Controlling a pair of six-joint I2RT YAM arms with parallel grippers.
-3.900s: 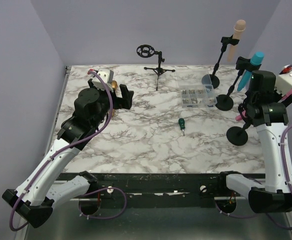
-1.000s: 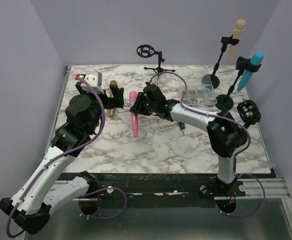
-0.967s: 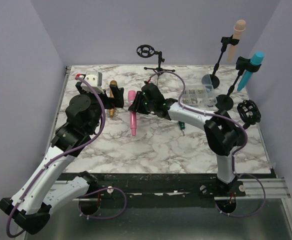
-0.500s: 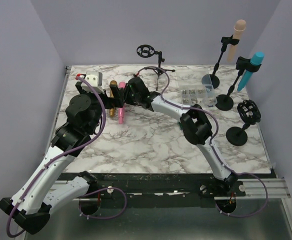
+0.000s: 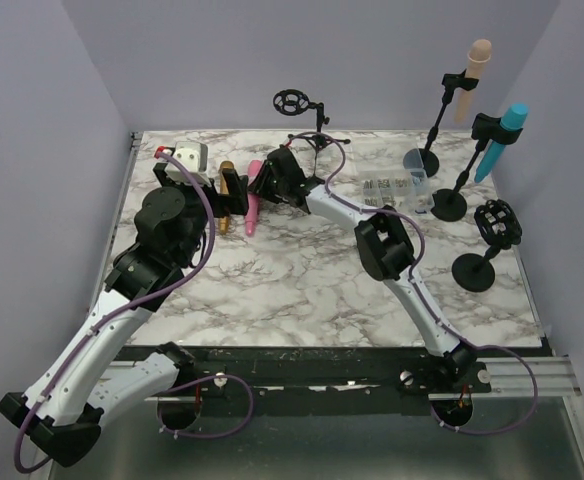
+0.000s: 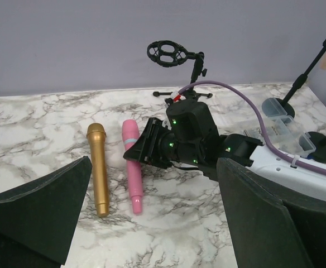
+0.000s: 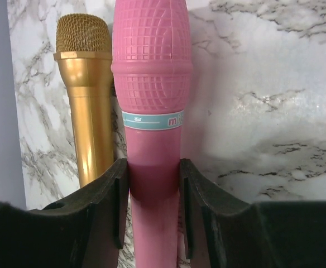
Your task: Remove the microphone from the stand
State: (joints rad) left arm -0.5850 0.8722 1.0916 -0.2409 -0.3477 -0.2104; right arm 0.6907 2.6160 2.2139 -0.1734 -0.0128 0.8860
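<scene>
Pink microphone [image 7: 152,84]; gold microphone [image 7: 88,111]; grey-veined white marble table [image 5: 272,290].

Pink plastic mic [image 7: 152,111], gridded head, teal band, runs up frame ctr. Handle pinched by right gripper [image 7: 153,184], black fingers [image 7: 110,206] either side, at bottom. Gold metal mic [image 7: 87,100] just left, parallel. Grey-veined white marble tabletop [image 7: 252,84] beneath.

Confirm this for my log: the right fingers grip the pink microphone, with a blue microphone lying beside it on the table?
One slip: beside it lies a gold microphone, not a blue one, as the right wrist view shows. The right fingers do grip the pink microphone.
</scene>
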